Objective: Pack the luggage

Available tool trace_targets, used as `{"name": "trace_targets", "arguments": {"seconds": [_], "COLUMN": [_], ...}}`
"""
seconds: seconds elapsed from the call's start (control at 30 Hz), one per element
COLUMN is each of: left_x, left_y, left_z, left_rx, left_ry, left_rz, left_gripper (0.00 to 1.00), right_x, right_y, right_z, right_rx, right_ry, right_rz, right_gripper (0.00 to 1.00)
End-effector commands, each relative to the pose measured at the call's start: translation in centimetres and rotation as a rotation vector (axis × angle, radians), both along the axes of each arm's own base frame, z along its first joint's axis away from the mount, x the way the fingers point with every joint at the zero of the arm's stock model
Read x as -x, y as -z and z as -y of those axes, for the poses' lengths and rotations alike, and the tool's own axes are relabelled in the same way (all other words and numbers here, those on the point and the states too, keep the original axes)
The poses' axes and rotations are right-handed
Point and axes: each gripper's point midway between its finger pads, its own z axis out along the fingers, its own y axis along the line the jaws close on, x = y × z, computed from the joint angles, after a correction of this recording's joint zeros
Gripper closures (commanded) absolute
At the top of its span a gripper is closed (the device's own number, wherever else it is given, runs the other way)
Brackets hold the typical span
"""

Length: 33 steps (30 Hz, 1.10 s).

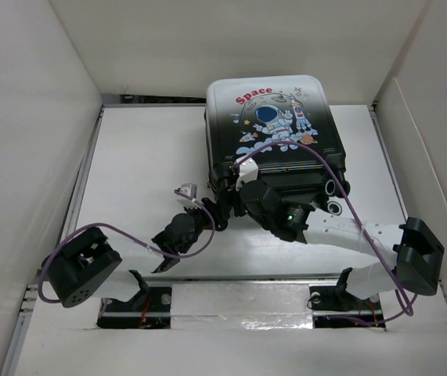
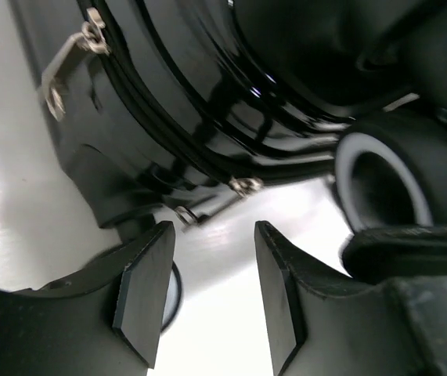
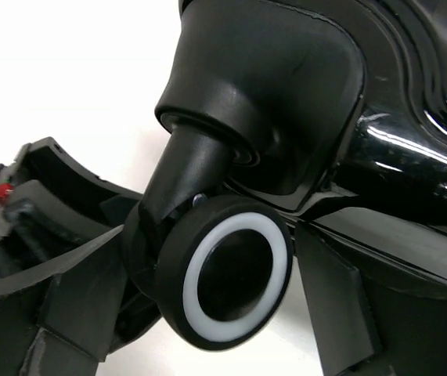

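The luggage [image 1: 270,102] lies shut and flat at the back of the table, with the astronaut and "Space" print facing up. Both grippers are at its near left corner. My left gripper [image 1: 210,217] is open and empty. In the left wrist view [image 2: 211,235] its fingers point at the black shell [image 2: 207,78], just short of a metal zipper pull [image 2: 243,186]. My right gripper [image 1: 243,196] is open. In the right wrist view [image 3: 211,251] a black wheel with a white ring [image 3: 235,274] sits between its fingers, with a thin gap on the right side.
White walls [image 1: 43,117] box in the table on the left, back and right. Two more wheels [image 1: 334,207] stick out at the luggage's near right corner. Purple cables [image 1: 348,204] loop over both arms. A second zipper pull [image 2: 66,63] hangs on the shell's side.
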Motion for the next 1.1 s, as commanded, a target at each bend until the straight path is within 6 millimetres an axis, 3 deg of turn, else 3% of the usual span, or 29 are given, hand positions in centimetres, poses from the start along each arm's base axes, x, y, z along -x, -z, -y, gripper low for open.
{"name": "trace_targets", "arguments": {"seconds": [0.0,0.17,0.33,0.57,0.9,1.07], "left_x": [-2.2,-2.9,-2.8,-2.3,-1.3,-1.5], "left_y": [-4.7,-5.2,-6.2,-7.2,-7.7,-7.3], "left_z": [0.9,0.8,1.5,3.2,5.1,5.7], "left_rx": [0.084,0.112,0.149,0.170,0.178,0.162], "left_ry": [-0.055,-0.104,-0.111,-0.080,-0.019,-0.026], "left_rz": [0.136,0.164,0.186,0.204,0.240,0.244], "left_gripper": [0.58,0.60,0.63,0.65,0.71,0.84], "right_x": [-0.2,-0.5,-0.7,-0.7,-0.7,-0.4], "right_y": [-2.2,-2.1,-1.0,-1.0,-0.2,-0.4], "right_z": [-1.6,-2.3,-2.5,-2.8,-2.4,-2.3], "right_rx": [-0.099,-0.108,-0.108,-0.121,-0.121,-0.134], "right_ry": [-0.036,-0.056,-0.049,-0.060,-0.052,-0.066], "right_rz": [0.021,0.010,-0.013,-0.012,-0.027,-0.023], "right_gripper": [0.13,0.17,0.21,0.26,0.23,0.38]}}
